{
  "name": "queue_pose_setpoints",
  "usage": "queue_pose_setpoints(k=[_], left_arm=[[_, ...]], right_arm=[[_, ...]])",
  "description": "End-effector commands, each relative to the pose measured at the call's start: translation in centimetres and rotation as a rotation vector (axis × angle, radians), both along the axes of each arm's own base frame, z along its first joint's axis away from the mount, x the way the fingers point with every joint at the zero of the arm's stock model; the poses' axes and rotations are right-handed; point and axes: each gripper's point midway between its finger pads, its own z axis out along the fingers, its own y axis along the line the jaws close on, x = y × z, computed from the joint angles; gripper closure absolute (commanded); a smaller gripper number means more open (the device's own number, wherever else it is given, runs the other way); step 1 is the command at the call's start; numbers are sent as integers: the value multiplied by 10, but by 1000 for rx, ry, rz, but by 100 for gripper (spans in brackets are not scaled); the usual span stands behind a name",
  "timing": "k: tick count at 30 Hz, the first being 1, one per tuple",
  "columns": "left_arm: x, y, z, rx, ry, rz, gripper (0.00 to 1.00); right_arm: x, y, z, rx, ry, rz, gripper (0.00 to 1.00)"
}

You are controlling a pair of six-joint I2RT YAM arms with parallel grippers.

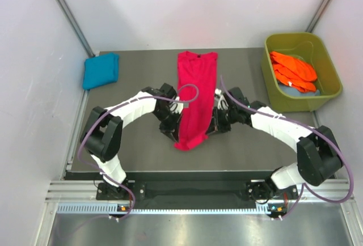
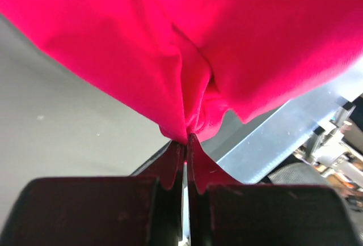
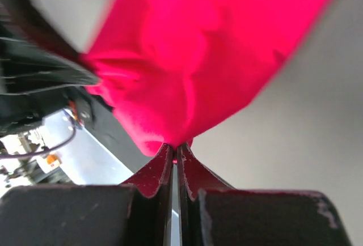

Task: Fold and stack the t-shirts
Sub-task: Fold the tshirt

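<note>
The crimson-pink t-shirt lies as a long narrow strip down the middle of the table, its near end lifted. My left gripper is shut on its near left edge; the cloth is pinched at the gripper tips. My right gripper is shut on the near right edge; the cloth bunches above its tips. A folded teal-blue t-shirt sits at the far left. Orange t-shirts lie in the tub.
An olive-green tub stands at the far right of the table. Grey walls close in the left and right sides. The metal rail with the arm bases runs along the near edge.
</note>
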Motion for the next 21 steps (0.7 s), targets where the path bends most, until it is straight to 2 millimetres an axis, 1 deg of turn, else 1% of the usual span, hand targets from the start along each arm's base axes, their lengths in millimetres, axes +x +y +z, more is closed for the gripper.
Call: queue_pose_setpoints(k=[1,2,3,4,5,6,7,8,9,10,11,12,13,14,15,16,17,18,19,20,21], left_arm=[[22,-6,27,-35,-115,-38,100],[26,-6,29,-33,-122,-39,100],[38,-8,35,-40,-152,-33,100],[47,-7,32,-24,-160,-26,100],[58,-3,34,-20,-176,-4,100],[72,-5,42,-28,-208,6,100],[81,-3,37,-19,-202,14,100],[91,1,38,-18,-205,35,100],[104,-1,45,-29,-232,41,100],[112,1,39,-17,-226,40,100],[121,4,38,-18,-228,51,100],[134,1,37,-23,-232,52,100],[141,1,37,-25,-236,56,100],[149,2,37,-33,-241,63,100],[163,-2,45,-44,-278,63,100],[169,-2,36,-32,-260,66,100],[176,-2,35,-35,-262,69,100],[187,-6,42,-45,-292,73,100],[193,-5,33,-33,-282,76,100],[199,-5,31,-32,-289,82,100],[209,-7,35,-35,-317,83,100]], right_arm=[[23,3,41,26,-148,29,100],[30,5,47,27,-167,23,100],[34,3,49,24,-175,19,100],[40,3,54,28,-187,11,100],[44,2,54,22,-190,4,100],[51,-1,55,21,-198,-10,100],[56,-2,57,23,-207,-22,100],[61,-2,57,23,-208,-32,100],[69,-5,59,27,-220,-47,100],[75,-5,61,31,-230,-59,100],[82,-9,58,26,-224,-78,100],[89,-10,59,31,-233,-88,100],[94,-11,59,34,-237,-98,100],[100,-13,52,30,-225,-108,100],[112,-17,52,37,-244,-128,100],[121,-18,48,33,-241,-137,100],[131,-21,48,36,-256,-146,100],[137,-23,46,34,-259,-152,100],[146,-22,50,40,-275,-153,100],[153,-22,43,33,-263,-156,100],[161,-24,42,31,-275,-157,100]])
